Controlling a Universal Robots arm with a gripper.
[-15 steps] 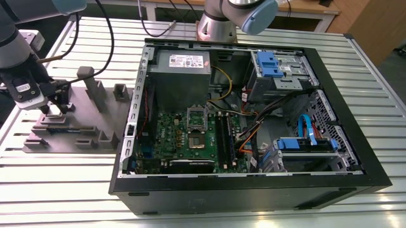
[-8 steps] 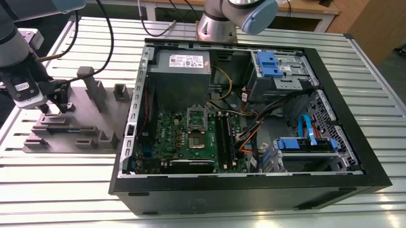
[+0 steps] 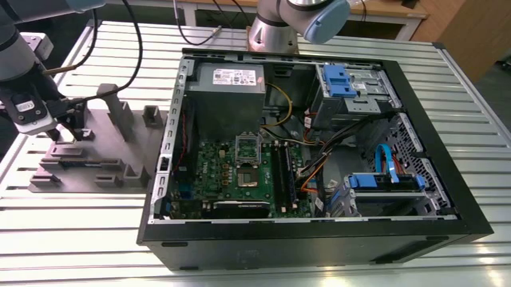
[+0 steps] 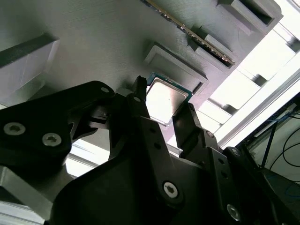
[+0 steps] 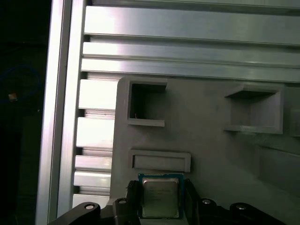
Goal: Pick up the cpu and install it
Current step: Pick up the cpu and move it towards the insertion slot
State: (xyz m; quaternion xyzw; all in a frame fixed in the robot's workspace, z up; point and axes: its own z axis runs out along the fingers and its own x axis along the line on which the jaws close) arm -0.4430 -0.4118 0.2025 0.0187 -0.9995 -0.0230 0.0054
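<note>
The cpu (image 4: 163, 97) is a small square chip with a silvery top, lying at the grey parts fixture (image 3: 108, 152) on the exterior view's left. My gripper (image 3: 68, 135) is low over that fixture. In both wrist views its black fingers (image 5: 133, 194) stand against two opposite edges of the cpu (image 5: 160, 199), so the gripper (image 4: 164, 102) is shut on it. Whether the chip is lifted off the fixture cannot be told. The open socket (image 3: 246, 174) sits on the green motherboard inside the computer case (image 3: 447, 197).
The case lies open on a slatted metal table (image 3: 479, 119), with a grey power supply (image 3: 227, 89), blue drive brackets and cables inside. Raised blocks and posts (image 3: 112, 107) stand on the fixture close to the gripper. A long memory stick (image 4: 199, 37) rests on the fixture.
</note>
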